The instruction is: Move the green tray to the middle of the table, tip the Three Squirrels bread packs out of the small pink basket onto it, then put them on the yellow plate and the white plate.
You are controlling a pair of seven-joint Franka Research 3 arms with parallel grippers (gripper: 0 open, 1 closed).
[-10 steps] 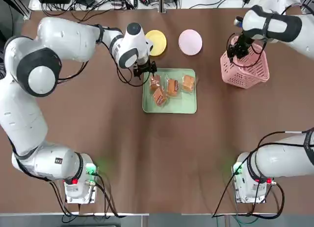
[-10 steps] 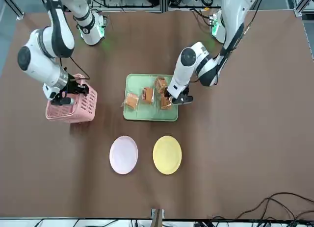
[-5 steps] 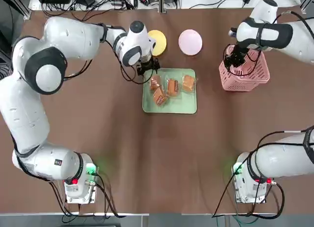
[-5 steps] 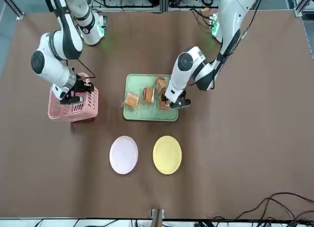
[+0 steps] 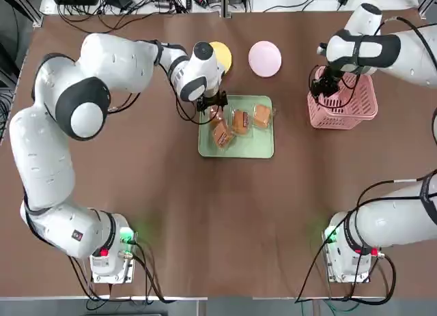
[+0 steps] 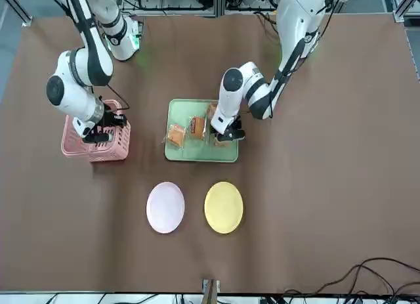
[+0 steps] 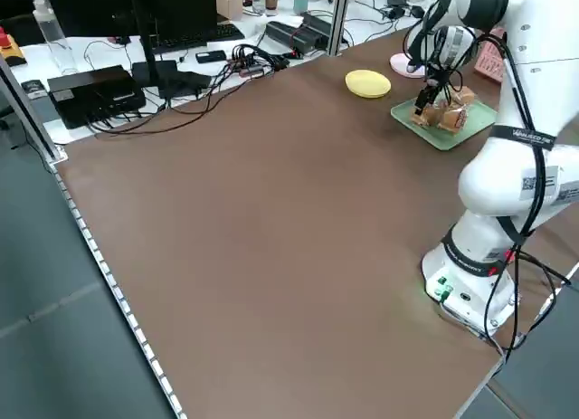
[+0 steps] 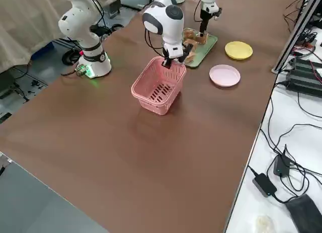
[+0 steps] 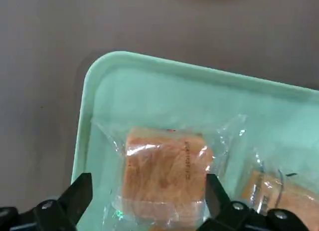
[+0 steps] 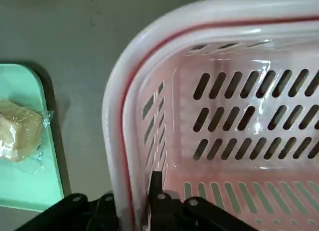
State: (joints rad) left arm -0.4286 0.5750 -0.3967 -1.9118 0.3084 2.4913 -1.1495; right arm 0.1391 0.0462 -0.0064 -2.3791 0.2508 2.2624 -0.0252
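The green tray (image 5: 236, 147) lies mid-table with several bread packs (image 5: 239, 121) on it. My left gripper (image 5: 210, 106) hangs open over the tray's far left corner. In the left wrist view its fingers (image 9: 79, 193) stand on either side of one bread pack (image 9: 165, 171). The small pink basket (image 5: 345, 99) stands upright to the right, and no pack shows inside it (image 8: 157, 89). My right gripper (image 5: 321, 88) is shut on the basket's left rim (image 10: 117, 136). The yellow plate (image 6: 224, 207) and the white plate (image 6: 165, 207) lie bare beyond the tray.
In the top view my left arm covers part of the yellow plate (image 5: 222, 54), and the white plate (image 5: 264, 59) lies beside it. Cables and electronics (image 7: 99, 89) sit past the table's far edge. Both arm bases (image 5: 109, 258) stand at the near edge.
The right gripper has moved down a little at the basket, which has stayed in about the same place. The left gripper has moved right and down over the tray's corner pack.
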